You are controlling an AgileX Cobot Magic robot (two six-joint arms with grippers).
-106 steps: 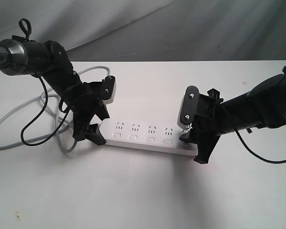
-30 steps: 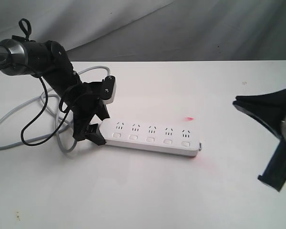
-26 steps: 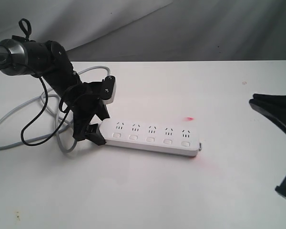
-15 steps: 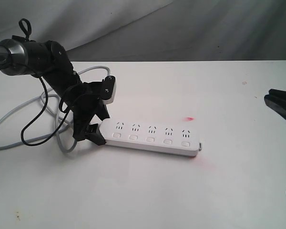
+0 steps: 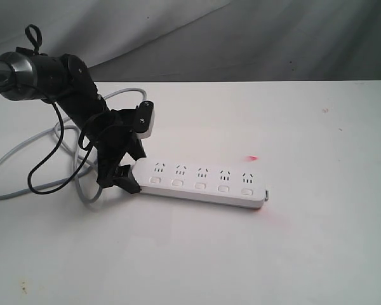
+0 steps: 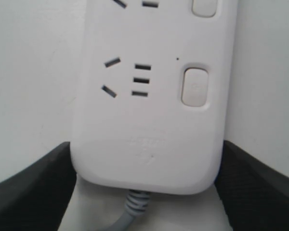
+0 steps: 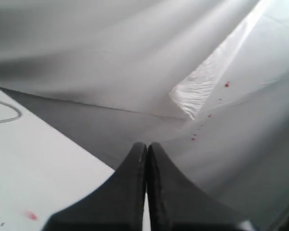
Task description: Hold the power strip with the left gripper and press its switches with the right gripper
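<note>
Spanning the whole lower part of the exterior view, a white table (image 5: 197, 260) carries every item in the work area; a creased grey backdrop cloth (image 5: 241, 38) hangs behind it.

The left arm (image 5: 57, 79) enters from the upper left of that view and slopes down toward the table, with a black cable looping beside it.

The power strip (image 5: 203, 194) lies flat near the middle of the table, its long axis running left to right and dipping slightly toward the right end. Its grey cord (image 6: 131, 206) leaves the left end and curls in loose loops on the table behind and beside the left arm.

The left gripper (image 5: 133, 168) is clamped on the cord end of the strip: one black finger (image 6: 31, 190) bears on each long side, with the end socket just beyond the fingers.

The right gripper (image 7: 146, 149) shows only in its own wrist view. Its two fingers are pressed flat together with nothing between them, pointing toward the backdrop cloth and well away from the strip.

Five switches (image 5: 200, 185) sit in a row along the near edge of the strip — one below each socket. Whether any is pressed in cannot be told.

A small red spot (image 5: 253, 157) marks the table just behind the strip's right end, and a fainter red patch lies in front of that end.
</note>
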